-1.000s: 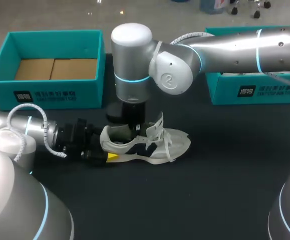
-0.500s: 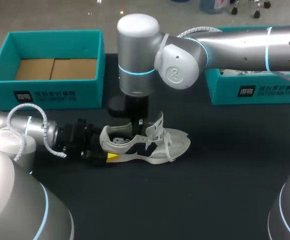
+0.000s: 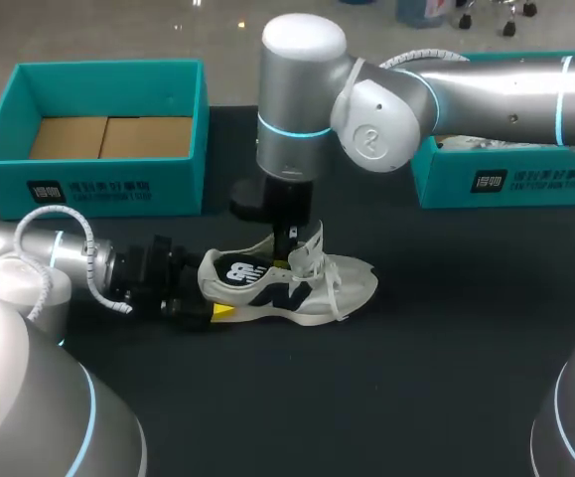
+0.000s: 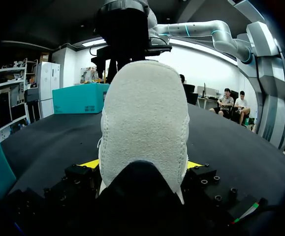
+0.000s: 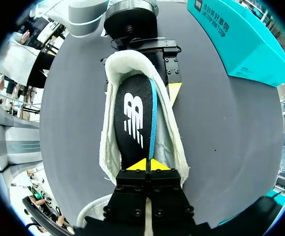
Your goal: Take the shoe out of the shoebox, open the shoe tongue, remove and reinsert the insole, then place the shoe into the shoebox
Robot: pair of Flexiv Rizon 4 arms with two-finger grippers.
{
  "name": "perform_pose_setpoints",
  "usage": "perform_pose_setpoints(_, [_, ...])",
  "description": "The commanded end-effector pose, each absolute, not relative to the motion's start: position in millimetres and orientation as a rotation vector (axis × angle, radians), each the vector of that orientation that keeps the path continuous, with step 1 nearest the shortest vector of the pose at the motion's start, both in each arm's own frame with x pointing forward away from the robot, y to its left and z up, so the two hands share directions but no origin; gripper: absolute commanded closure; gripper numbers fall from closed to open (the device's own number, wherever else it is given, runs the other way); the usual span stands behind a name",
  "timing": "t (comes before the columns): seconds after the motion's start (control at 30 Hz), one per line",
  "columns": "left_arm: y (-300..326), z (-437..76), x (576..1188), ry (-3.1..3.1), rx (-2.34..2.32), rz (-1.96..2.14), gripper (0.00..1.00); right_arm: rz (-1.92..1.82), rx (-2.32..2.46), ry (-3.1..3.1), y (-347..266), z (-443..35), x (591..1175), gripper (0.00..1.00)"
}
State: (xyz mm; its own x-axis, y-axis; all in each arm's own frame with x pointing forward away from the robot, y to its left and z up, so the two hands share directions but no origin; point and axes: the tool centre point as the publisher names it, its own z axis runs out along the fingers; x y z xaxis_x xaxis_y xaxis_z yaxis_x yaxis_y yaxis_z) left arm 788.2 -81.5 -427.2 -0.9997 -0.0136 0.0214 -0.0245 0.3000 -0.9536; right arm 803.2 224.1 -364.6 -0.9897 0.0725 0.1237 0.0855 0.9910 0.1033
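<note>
Two grippers meet at a white sneaker (image 3: 312,283). The left gripper (image 4: 143,166) clamps its heel; the right gripper (image 5: 148,165) pinches the black insole (image 5: 134,118) at the opening.

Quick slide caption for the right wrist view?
Right hand pinches the black insole, partly raised from the white shoe.

My right arm (image 3: 486,94) is a silver tube with fat white joint caps, glowing cyan rings and an embossed round mark. A white corrugated cable (image 3: 51,211) loops off my left arm (image 3: 9,263). My left gripper (image 4: 142,164) and right gripper (image 5: 148,165) are black, screw-studded and yellow-tipped.
</note>
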Motion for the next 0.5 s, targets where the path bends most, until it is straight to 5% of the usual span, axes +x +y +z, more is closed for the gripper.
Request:
perform_pose_setpoints(0.03, [-81.5,-430.2,788.2,-2.529,0.039,1.853,1.00,-0.289,-0.122,-3.000,211.3,-362.9,803.8,1.00])
perform_pose_setpoints(0.5, [-81.5,-430.2,788.2,-2.529,0.039,1.853,1.00,-0.525,-0.008,-2.960,232.6,-349.8,807.5,1.00])
